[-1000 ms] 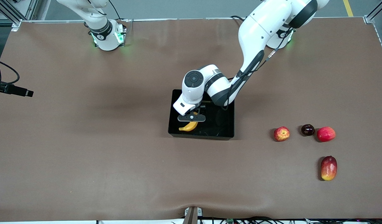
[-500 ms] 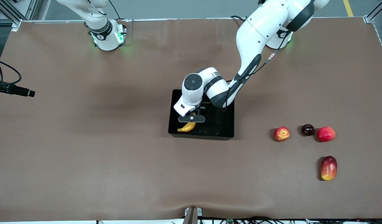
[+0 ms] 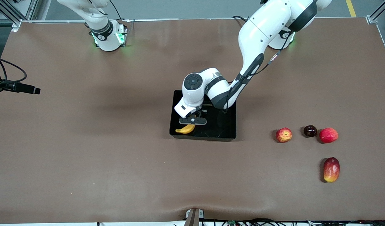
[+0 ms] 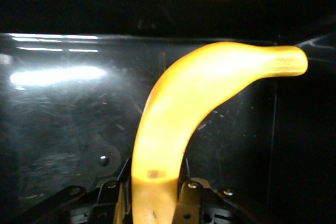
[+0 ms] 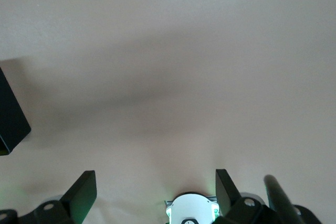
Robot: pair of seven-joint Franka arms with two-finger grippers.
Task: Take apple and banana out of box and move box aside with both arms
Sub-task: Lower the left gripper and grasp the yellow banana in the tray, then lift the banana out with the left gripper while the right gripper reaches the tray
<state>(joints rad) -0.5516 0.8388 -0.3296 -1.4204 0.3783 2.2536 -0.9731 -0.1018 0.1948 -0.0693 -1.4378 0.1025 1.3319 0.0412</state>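
Left pincer [image 3: 192, 123]: clenching one end of the banana [image 3: 185, 129], hanging low inside the black box [image 3: 223, 135] mid-desk [image 3: 85, 163]. Right pincer [image 5: 152, 195]: waiting spread wide. Apple [image 3: 283, 135]: sitting toward the left arm's end.

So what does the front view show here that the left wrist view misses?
Only the front view shows the left arm reaching in, the whole black box on the table, and the apple with three other fruits toward the left arm's end. Only the left wrist view shows the left end effector clamped on the banana by one end. Both show the banana inside the box.
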